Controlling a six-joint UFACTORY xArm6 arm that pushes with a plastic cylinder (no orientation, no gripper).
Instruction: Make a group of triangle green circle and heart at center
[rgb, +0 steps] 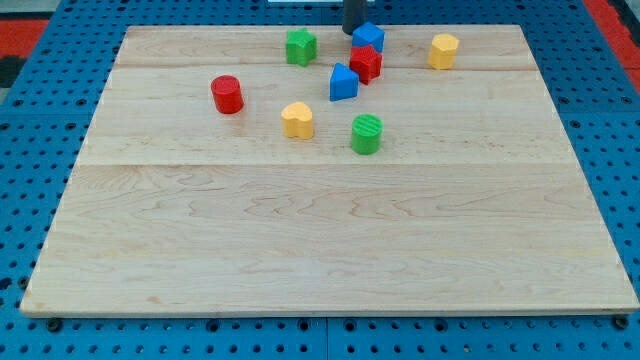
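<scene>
The blue triangle lies in the upper middle of the wooden board. The green circle stands just below and right of it. The yellow heart lies to the left of the green circle. My tip is at the view's top edge of the board, touching or almost touching the upper left side of a blue block. It is well above the triangle.
A red block sits between the blue block and the triangle, touching both or nearly so. A green block is at upper left, a yellow block at upper right, a red cylinder at left.
</scene>
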